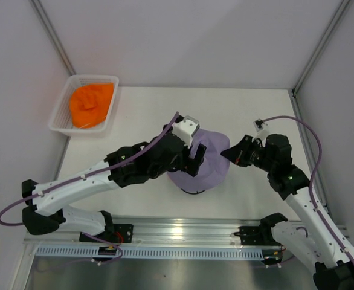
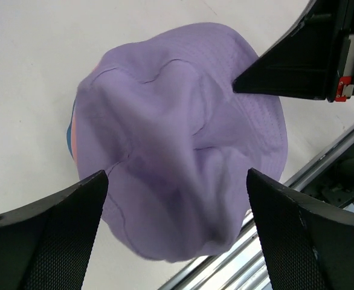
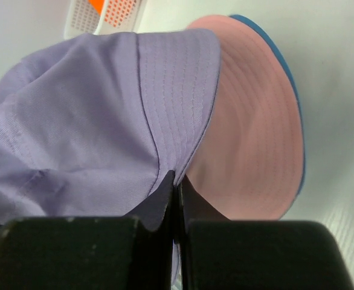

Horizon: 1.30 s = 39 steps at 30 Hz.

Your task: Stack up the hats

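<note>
Your left gripper (image 2: 176, 174) hangs spread wide over the soft lavender-purple fabric bucket hat (image 2: 177, 121), gripping nothing. Your right gripper (image 3: 176, 181) is clenched on that hat's brim edge. The hat sits mid-table, crown up, roundish with no real long axis, on the pink fabric hat (image 3: 249, 139) and blue hat (image 3: 279, 54). The crumpled orange fabric hat (image 1: 91, 104) lies far-left in the white mesh plastic basket (image 1: 59, 112), so the left arm is nearer.
</note>
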Each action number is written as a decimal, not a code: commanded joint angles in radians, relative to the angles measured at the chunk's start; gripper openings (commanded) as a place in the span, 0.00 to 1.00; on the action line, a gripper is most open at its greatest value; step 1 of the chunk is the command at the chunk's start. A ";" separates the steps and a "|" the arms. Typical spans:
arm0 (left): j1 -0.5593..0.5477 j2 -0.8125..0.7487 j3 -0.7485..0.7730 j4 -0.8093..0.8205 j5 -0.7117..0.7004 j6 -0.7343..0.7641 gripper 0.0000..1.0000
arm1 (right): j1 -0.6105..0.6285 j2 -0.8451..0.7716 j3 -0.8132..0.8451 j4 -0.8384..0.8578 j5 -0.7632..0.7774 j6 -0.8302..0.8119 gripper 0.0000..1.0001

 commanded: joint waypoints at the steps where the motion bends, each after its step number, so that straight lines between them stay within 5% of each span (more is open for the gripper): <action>1: 0.023 -0.113 -0.028 0.034 -0.032 -0.117 0.99 | -0.028 -0.031 -0.097 0.060 -0.026 -0.003 0.00; 5: 0.132 -0.262 -0.112 0.046 0.073 -0.211 0.99 | -0.059 -0.052 -0.215 0.171 -0.073 0.033 0.00; 9: 0.352 -0.418 -0.280 0.143 0.259 -0.268 0.99 | -0.082 -0.032 -0.255 0.211 -0.081 0.023 0.00; 15: 0.540 -0.417 -0.476 0.294 0.549 -0.390 0.95 | -0.088 0.006 -0.260 0.228 -0.092 -0.029 0.00; 27: 0.651 -0.318 -0.818 0.726 0.754 -0.574 0.81 | -0.088 0.001 -0.263 0.240 -0.092 -0.021 0.00; 38: 0.652 -0.288 -0.872 0.933 0.900 -0.654 0.61 | -0.088 0.021 -0.269 0.273 -0.100 0.000 0.00; 39: 0.652 -0.285 -0.870 0.933 0.902 -0.653 0.53 | -0.088 0.021 -0.274 0.280 -0.100 0.003 0.00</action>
